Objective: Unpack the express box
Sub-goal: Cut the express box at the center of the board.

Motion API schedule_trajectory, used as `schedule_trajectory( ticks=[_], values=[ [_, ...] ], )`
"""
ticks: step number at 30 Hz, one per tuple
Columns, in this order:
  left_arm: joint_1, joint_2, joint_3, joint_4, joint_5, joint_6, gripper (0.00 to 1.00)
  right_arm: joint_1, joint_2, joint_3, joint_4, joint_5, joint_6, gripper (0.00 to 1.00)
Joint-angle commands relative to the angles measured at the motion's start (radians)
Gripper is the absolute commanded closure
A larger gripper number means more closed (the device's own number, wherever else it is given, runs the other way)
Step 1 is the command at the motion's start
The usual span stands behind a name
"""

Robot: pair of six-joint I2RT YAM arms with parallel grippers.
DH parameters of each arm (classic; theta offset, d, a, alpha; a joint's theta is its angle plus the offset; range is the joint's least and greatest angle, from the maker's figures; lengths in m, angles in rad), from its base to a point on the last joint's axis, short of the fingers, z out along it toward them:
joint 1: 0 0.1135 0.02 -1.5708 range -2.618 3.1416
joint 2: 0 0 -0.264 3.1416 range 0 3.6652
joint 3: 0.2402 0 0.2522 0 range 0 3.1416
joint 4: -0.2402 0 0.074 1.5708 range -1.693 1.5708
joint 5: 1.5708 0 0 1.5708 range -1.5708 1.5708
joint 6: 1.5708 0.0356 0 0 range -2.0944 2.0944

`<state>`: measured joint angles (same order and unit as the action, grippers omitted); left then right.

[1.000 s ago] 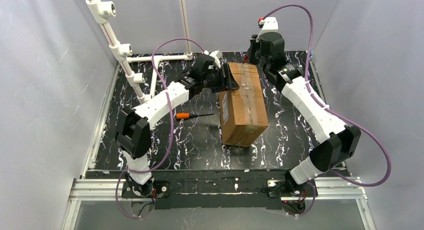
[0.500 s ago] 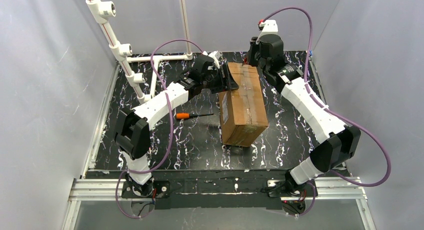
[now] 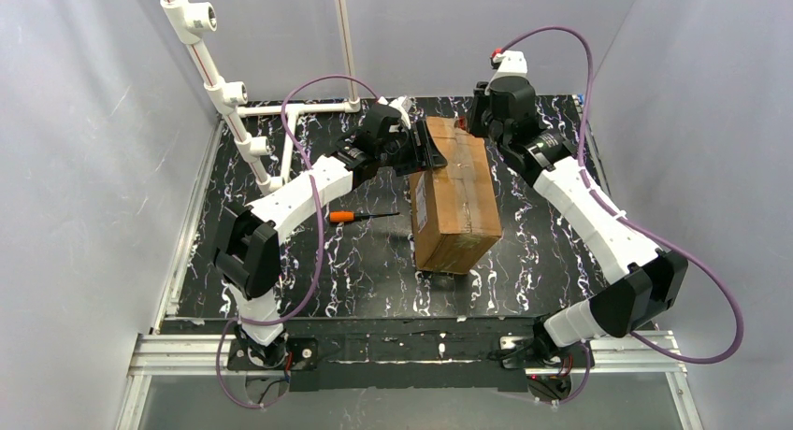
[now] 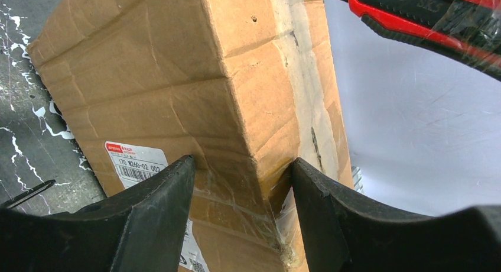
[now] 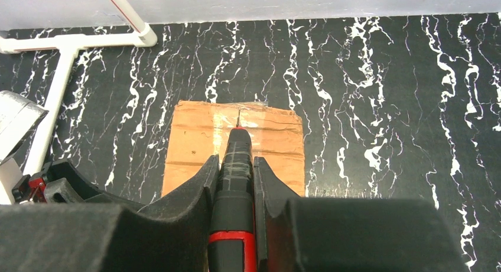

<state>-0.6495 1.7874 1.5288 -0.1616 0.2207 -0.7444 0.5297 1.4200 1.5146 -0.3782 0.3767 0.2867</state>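
The express box (image 3: 456, 196), a brown taped carton with a white label on its left side, lies lengthwise on the black mat. My left gripper (image 3: 430, 150) grips its far left corner, one finger (image 4: 155, 213) on the labelled side and the other on the taped top face. My right gripper (image 3: 475, 123) hovers over the far end, shut on a red-and-black utility knife (image 5: 236, 183). The knife's tip sits at the taped top seam of the box (image 5: 195, 136). The knife also shows in the left wrist view (image 4: 425, 12).
An orange-handled screwdriver (image 3: 360, 215) lies on the mat left of the box. A white pipe frame (image 3: 234, 98) stands along the far left. Grey walls close in the sides and back.
My right arm has shifted a little to the right and toward the front, with the knife still at the box's far end. My left gripper and the box have stayed put.
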Motion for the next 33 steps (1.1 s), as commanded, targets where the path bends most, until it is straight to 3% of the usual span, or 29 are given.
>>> schedule_trajectory(
  ticks=[1, 33],
  values=[
    [0.001, -0.019, -0.038, -0.095, -0.063, 0.021, 0.42, 0.026, -0.006, 0.027, -0.052, 0.052, -0.009, 0.99],
    [-0.003, -0.038, -0.056, -0.085, -0.065, 0.025, 0.40, 0.047, -0.057, 0.061, -0.217, 0.067, 0.020, 0.99]
  ],
)
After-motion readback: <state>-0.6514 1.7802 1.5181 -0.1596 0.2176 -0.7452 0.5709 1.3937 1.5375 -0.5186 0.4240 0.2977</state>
